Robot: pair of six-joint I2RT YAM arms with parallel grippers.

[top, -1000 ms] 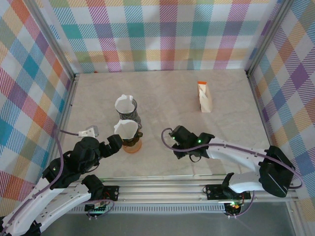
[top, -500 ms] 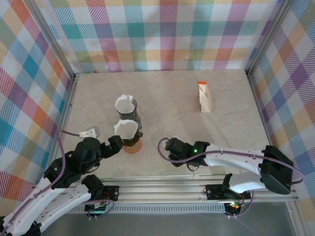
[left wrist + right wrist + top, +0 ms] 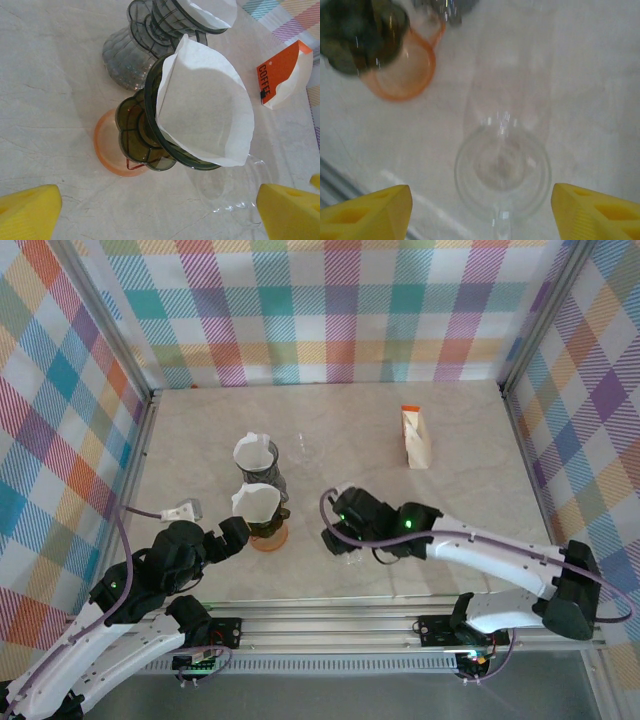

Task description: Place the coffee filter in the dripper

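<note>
While the white coffee filter (image 3: 205,107) sits inside the green dripper (image 3: 145,135) on an orange base (image 3: 107,150), the left claw (image 3: 157,215) gapes released beside it and the right claw (image 3: 485,215) spreads wide over a clear glass vessel (image 3: 502,165).

Coffee filter (image 3: 205,105) is showing as thin matt white paper, faintly creased. Dripper (image 3: 142,135) under it is reading glossy, ribbed, translucent olive-green; glass or plastic, can't tell. Its base (image 3: 107,147) is looking smooth, translucent orange. Second dripper (image 3: 127,55), toward the table's far edge, is showing glossy smoky grey. Clear vessel (image 3: 502,165) is coming across as transparent glass, throwing sharp glints. Coffee bag (image 3: 282,75) is looking like matt paper, orange and white. Table (image 3: 45,100) is reading smooth, pale stone-look, fine veins, low sheen. Pads (image 3: 27,212) on left gripper (image 3: 160,212) and right gripper (image 3: 481,212) are looking matt yellow, foam-like. Walls (image 3: 330,310) are showing as plaid cloth.
</note>
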